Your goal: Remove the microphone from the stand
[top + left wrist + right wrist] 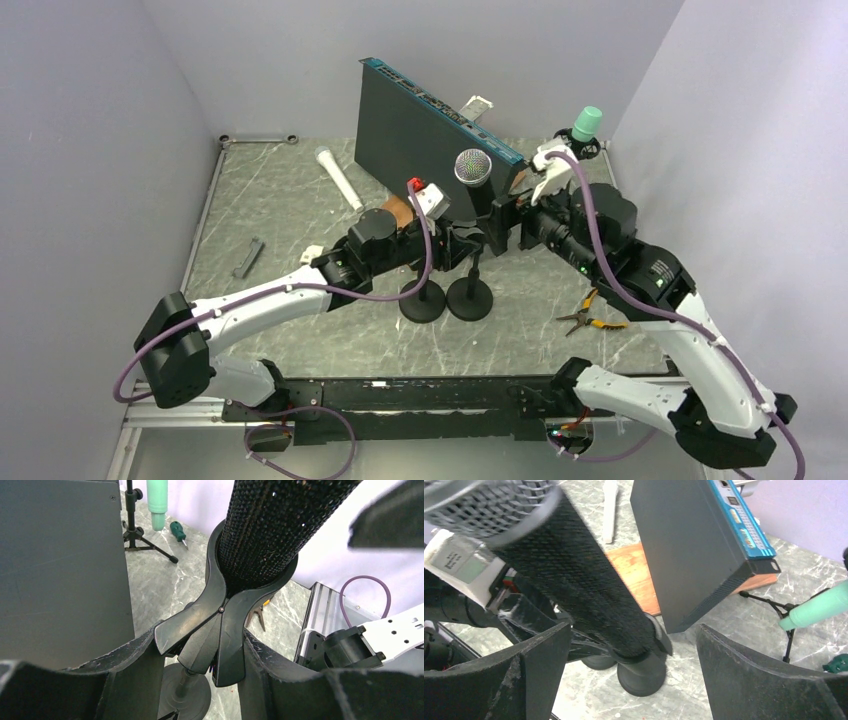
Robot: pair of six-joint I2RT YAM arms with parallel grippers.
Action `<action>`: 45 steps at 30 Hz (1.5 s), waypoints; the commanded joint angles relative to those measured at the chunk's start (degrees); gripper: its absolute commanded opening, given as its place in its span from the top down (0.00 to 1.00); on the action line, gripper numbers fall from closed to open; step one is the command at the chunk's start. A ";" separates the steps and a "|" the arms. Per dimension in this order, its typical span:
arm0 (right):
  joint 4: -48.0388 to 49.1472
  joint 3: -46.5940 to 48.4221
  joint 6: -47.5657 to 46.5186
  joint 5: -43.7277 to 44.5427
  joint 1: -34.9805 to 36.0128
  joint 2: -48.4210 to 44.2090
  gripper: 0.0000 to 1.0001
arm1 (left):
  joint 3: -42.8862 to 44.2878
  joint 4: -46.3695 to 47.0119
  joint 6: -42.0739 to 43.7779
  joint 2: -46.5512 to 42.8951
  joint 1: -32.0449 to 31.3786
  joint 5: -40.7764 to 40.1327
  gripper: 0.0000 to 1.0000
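The microphone (476,180) sits head up in the clip (220,615) at the top of the stand (184,692), near the middle of the table (300,200) and just in front of a dark flat box (420,115). The left gripper (202,642) is clenched on the clip. In the left wrist view both of its fingers (125,670) press against the clip's two handles, and the clip's curved arms wrap the microphone's black body. The right gripper (631,630) is spread wide with the microphone's body between its fingers (764,680). The body lies close to one finger and well apart from the other, so nothing is gripped there yet. I judge the step in hand to be the set-up for the pull: one arm is on the clip, the other is placed around the body, and the microphone is not yet out. The next move calls for the right fingers to close squarely on the body below the mesh head (479,505). They should then draw it out along its own line while the left gripper squeezes the handles and steadies the stand. Whether the clip's arms are already loosened I cannot tell. A second round base (423,302) stands just beside the stand and pliers (590,320) lie near the right arm, so the lift should avoid swinging sideways
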 commanded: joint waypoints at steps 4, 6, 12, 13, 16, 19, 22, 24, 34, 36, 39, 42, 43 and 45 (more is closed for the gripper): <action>2.34 3.15 -2.40 26.21 18.47 6.04 0.06 | 0.24 -0.94 -2.25 -0.80 -1.43 -3.18 1.00; 3.32 3.43 -3.75 33.61 21.43 8.02 0.11 | 0.45 -1.26 -2.16 -0.78 -1.53 -3.45 1.00; 6.94 1.65 -5.93 41.66 23.14 9.42 0.21 | -0.21 -1.57 -2.15 -1.60 -1.81 -4.04 1.00; 7.90 0.99 -6.91 42.00 23.19 9.00 0.23 | -0.42 -1.44 -2.27 -1.70 -1.80 -4.14 1.00; 10.28 -0.55 -7.80 42.66 23.16 7.94 0.34 | -0.84 -1.26 -2.37 -1.99 -1.79 -4.14 1.00; 15.20 -3.48 -10.40 41.91 23.06 6.09 0.51 | -1.27 -0.88 -2.40 -2.15 -1.79 -3.77 1.00; 19.70 -6.60 -14.40 39.73 22.98 4.87 0.67 | -1.45 -0.83 -2.41 -2.19 -1.80 -2.91 1.00; 23.00 -8.80 -16.76 35.46 22.79 3.25 0.85 | -1.24 -1.44 -2.25 -2.35 -1.80 -1.89 1.00; 34.52 -15.59 -20.67 6.73 19.64 -6.08 1.00 | -1.57 -2.97 -0.66 -2.39 -1.67 3.09 1.00; 34.54 -16.40 -20.98 7.35 19.48 -7.01 1.00 | -1.66 -2.41 -0.51 -2.90 -1.65 3.49 0.97; 34.33 -18.74 -21.36 9.04 19.39 -8.39 1.00 | -1.81 -1.48 0.75 -3.88 -1.69 3.16 0.57; 34.64 -21.24 -20.66 11.04 19.12 -10.25 1.00 | -3.20 1.08 2.57 -5.53 -1.63 2.99 0.21; 34.55 -21.72 -20.31 11.23 18.94 -10.72 1.00 | -3.56 1.87 3.50 -5.90 -1.62 3.41 0.19; 34.44 -22.32 -19.85 11.02 18.84 -11.33 1.00 | -3.49 2.16 5.34 -6.35 -1.62 4.87 0.14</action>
